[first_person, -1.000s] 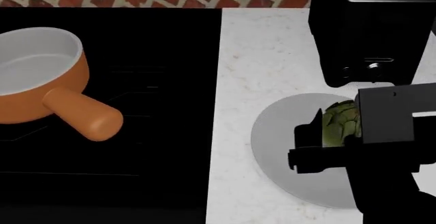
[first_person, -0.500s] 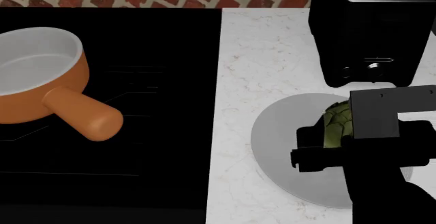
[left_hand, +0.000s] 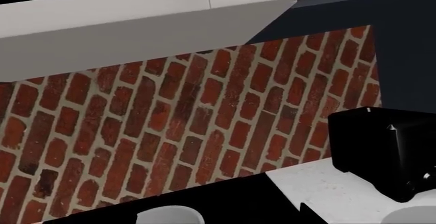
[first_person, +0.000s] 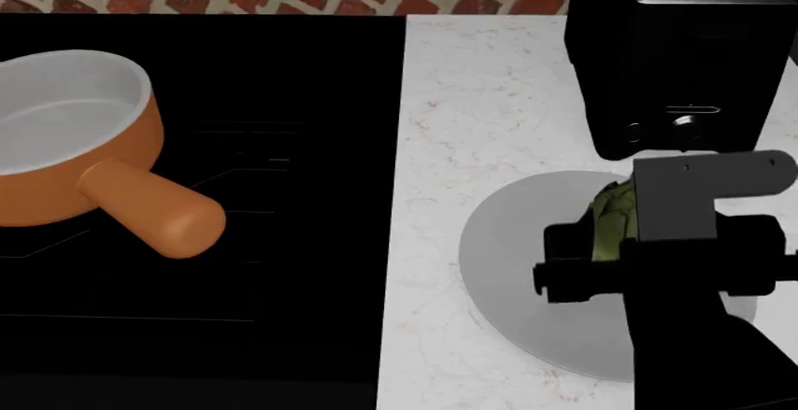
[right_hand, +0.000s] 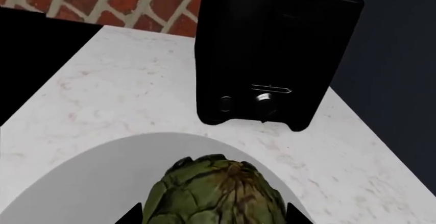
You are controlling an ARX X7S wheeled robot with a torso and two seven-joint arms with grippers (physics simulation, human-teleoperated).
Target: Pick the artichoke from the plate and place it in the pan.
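The right gripper [first_person: 608, 270] straddled the artichoke [right_hand: 216, 196] on the plate [first_person: 511, 251], fingers wide, ready to grasp.

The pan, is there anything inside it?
No, in the head view the pan shows only its bare white inside, and the artichoke is over on the plate.

We see the artichoke [first_person: 612, 221] mostly hidden between the right gripper's [first_person: 599, 261] jaws; jaw contact stays unclear.
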